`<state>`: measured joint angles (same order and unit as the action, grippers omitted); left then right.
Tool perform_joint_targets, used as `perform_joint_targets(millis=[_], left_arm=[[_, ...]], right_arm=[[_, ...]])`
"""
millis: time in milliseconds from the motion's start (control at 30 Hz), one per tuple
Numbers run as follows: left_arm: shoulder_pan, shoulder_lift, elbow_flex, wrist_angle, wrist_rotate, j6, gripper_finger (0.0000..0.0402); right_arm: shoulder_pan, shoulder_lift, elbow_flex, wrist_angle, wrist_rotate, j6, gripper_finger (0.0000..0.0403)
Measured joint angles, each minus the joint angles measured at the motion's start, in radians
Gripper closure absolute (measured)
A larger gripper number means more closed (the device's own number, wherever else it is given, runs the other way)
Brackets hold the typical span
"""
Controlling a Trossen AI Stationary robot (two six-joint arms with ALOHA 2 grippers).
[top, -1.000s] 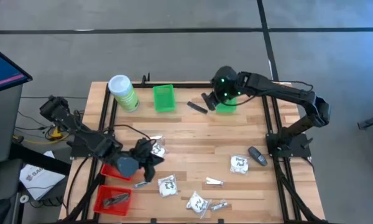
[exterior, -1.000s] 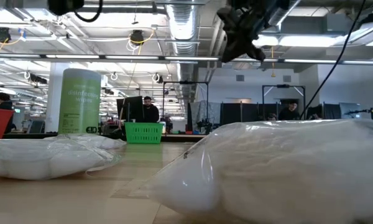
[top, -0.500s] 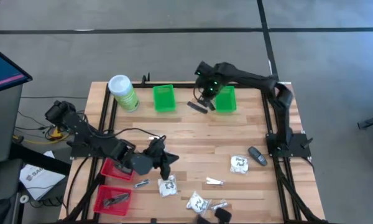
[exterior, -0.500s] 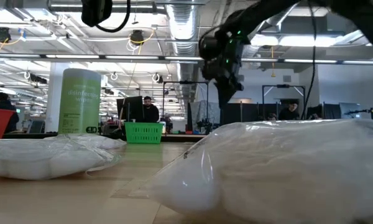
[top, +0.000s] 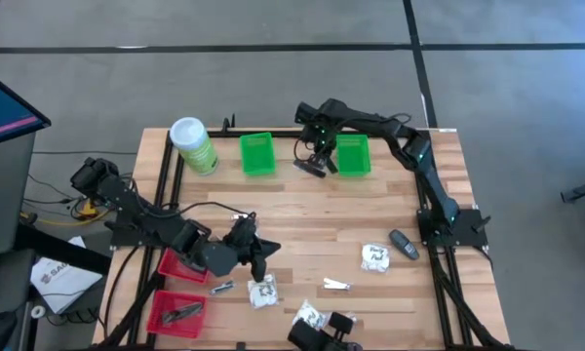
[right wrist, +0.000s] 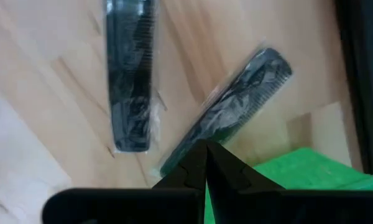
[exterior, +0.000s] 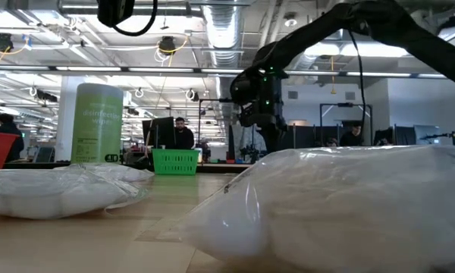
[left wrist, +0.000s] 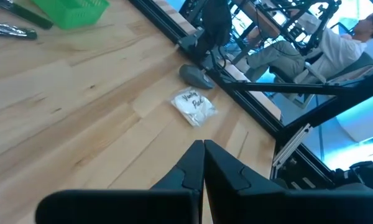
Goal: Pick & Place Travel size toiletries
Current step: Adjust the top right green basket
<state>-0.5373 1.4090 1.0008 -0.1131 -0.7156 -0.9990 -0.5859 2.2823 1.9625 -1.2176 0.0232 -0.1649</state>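
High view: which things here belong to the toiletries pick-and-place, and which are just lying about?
Job:
white packets
silvery sachet
dark oval piece
two wrapped combs, below the right tool
left tool, waiting mid-table
green baskets
red baskets

Lying about:
light-green canister

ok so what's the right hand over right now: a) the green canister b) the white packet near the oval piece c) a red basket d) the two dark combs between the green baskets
d: in the high view the right hand sits over the dark combs between the two green baskets, and its wrist view shows two wrapped combs just beyond its shut fingers.
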Motion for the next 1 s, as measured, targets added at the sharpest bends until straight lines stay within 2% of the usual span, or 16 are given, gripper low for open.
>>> perform_joint_targets(millis=[267, 367, 567, 633, 700, 733, 800, 933, 1000], left_arm=[[0.0, 0.0, 0.0, 0.004, -0.015, 0.027, 0.04], [0.0, 0.0, 0.0, 0.006, -0.018, 0.029, 0.04], [0.0, 0.0, 0.0, 0.01, -0.038, 0.03, 0.04], [0.0, 0.0, 0.0, 0.012, -0.039, 0.03, 0.04], [0.002, 0.0, 0.0, 0.011, -0.039, 0.03, 0.04], [0.011, 0.0, 0.0, 0.012, -0.039, 0.03, 0.04], [0.044, 0.0, 0.0, 0.011, -0.023, 0.029, 0.04], [0.179, 0.009, 0.022, -0.017, 0.009, 0.099, 0.0401], [0.278, 0.029, 0.05, -0.053, 0.081, 0.16, 0.0401]], right_arm=[[-0.027, -0.002, 0.001, -0.012, -0.002, 0.071, 0.0403], [-0.045, -0.002, 0.001, -0.012, -0.039, 0.128, 0.0403], [-0.083, -0.002, 0.001, -0.01, -0.171, 0.242, 0.0403], [-0.095, -0.002, 0.001, -0.009, -0.273, 0.282, 0.0403], [-0.107, -0.004, 0.001, -0.005, -0.418, 0.294, 0.0403], [-0.109, -0.013, 0.0, -0.002, -0.476, 0.289, 0.0403], [-0.106, -0.046, 0.0, 0.017, -0.519, 0.273, 0.0403], [-0.085, -0.169, 0.0, 0.067, -0.525, 0.268, 0.0403], [-0.072, -0.242, -0.004, 0.071, -0.523, 0.273, 0.0403]])
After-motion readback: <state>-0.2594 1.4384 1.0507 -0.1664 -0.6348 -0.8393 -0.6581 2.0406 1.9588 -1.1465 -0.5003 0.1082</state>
